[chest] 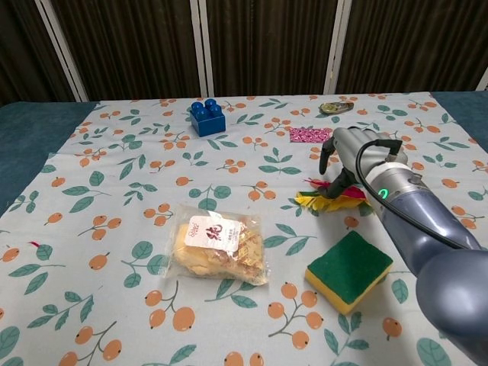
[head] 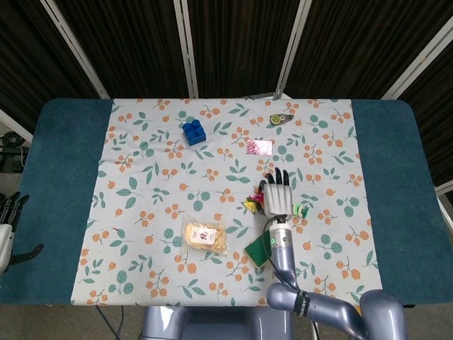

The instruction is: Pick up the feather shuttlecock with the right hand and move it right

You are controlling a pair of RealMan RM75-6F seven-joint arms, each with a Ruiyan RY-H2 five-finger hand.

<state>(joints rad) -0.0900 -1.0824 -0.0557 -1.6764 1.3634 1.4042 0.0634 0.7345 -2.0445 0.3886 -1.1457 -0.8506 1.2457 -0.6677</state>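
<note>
right hand (chest: 352,156) sits over the feather shuttlecock (chest: 324,198), fingers curved down across the feathers; can't tell if they're clamped on it yet. shuttlecock lies flat on the cloth, about 12 o'clock of the green sponge (chest: 348,271), base end hidden in chest view. risk: feathers give or slip, so a grab there could drop it mid-lift. left hand (head: 7,219) idles off the table's 9 o'clock edge, fingers apart.
</note>
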